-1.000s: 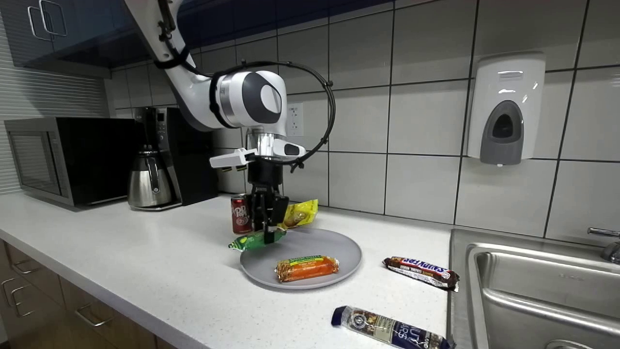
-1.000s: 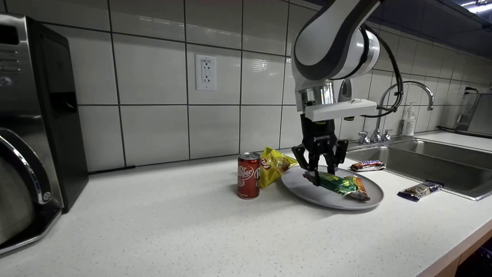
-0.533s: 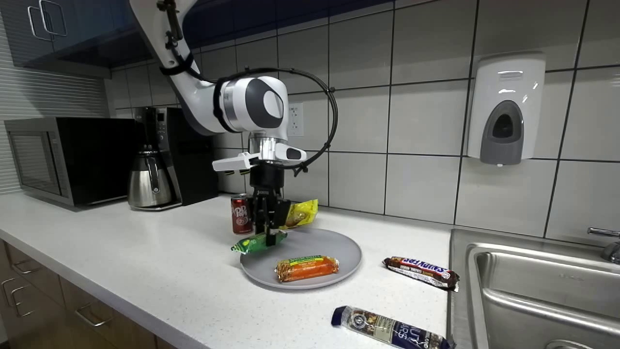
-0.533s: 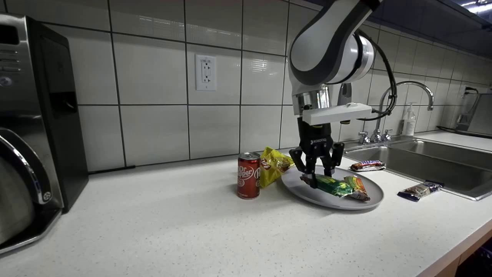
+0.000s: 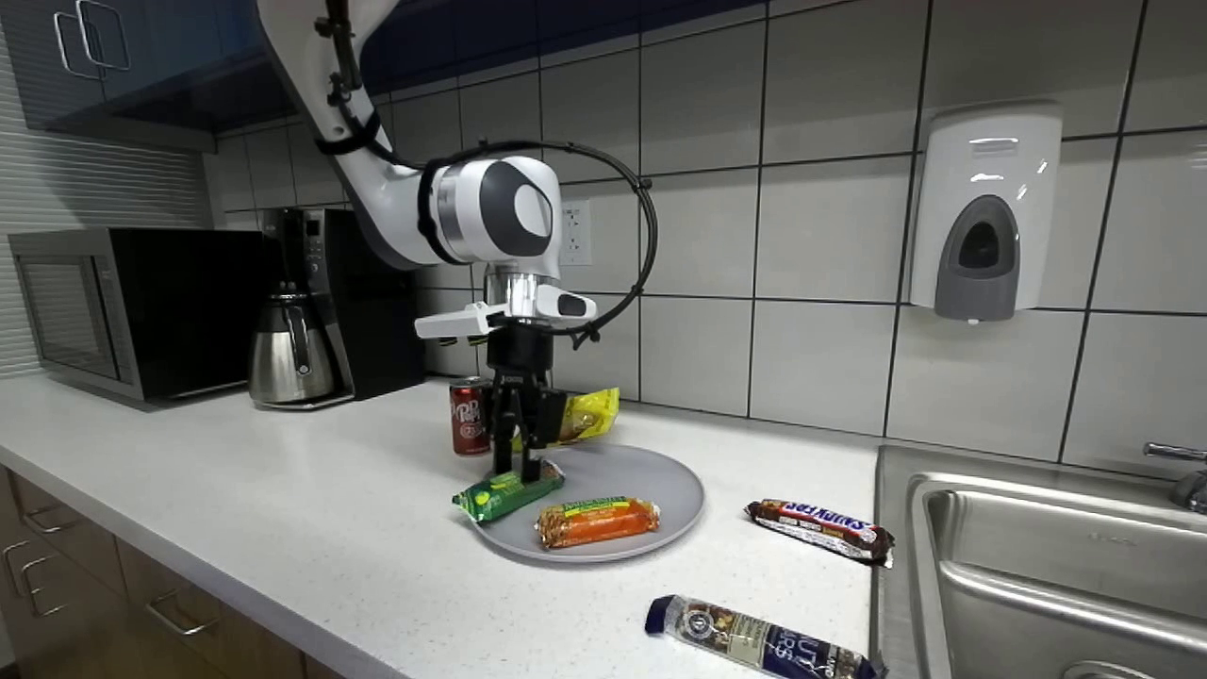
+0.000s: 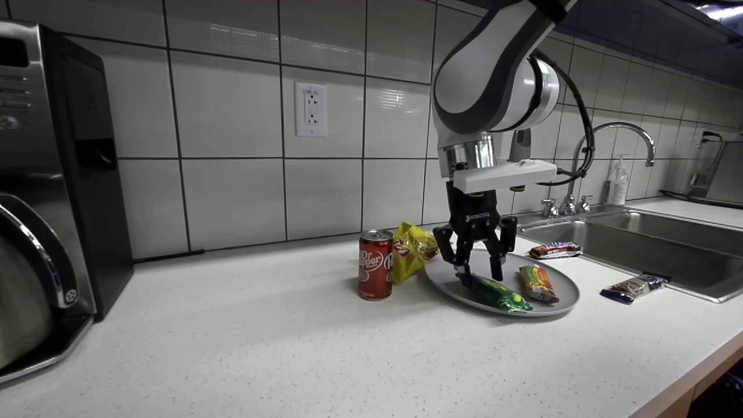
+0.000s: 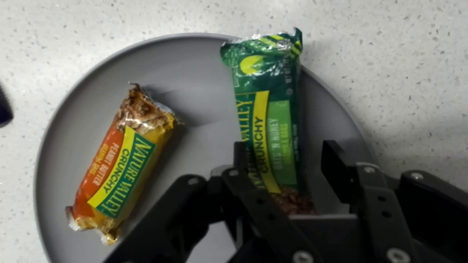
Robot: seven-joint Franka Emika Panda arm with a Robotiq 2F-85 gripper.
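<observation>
Beneath the claw [image 7: 284, 157], a green snack bar [image 7: 268, 117] lies on a gray plate [image 7: 182, 65], one end jutting past the rim near one o'clock in the wrist view. The step in hand appears to be a release, best done by spreading the fingers evenly and lifting straight up, toward twelve o'clock in both exterior views, so neither fingertip drags the wrapper or tips the bar over the edge. An orange snack bar [image 7: 124, 164] lies apart from it, toward nine o'clock on the plate; a sideways swing could nudge it. The claw stands unclenched, its fingers moderately parted and straddling the green snack bar, the gap seemingly wider than the bar. Bare plate shows between bar and three o'clock finger; the nine o'clock finger overlaps the bar's edge in the wrist view, and whether the two touch cannot be told. Nothing appears gripped. At nine o'clock from the claw in an exterior view, a soda can [image 6: 375, 267] stands upright beside a yellow bag [image 6: 411, 255].
</observation>
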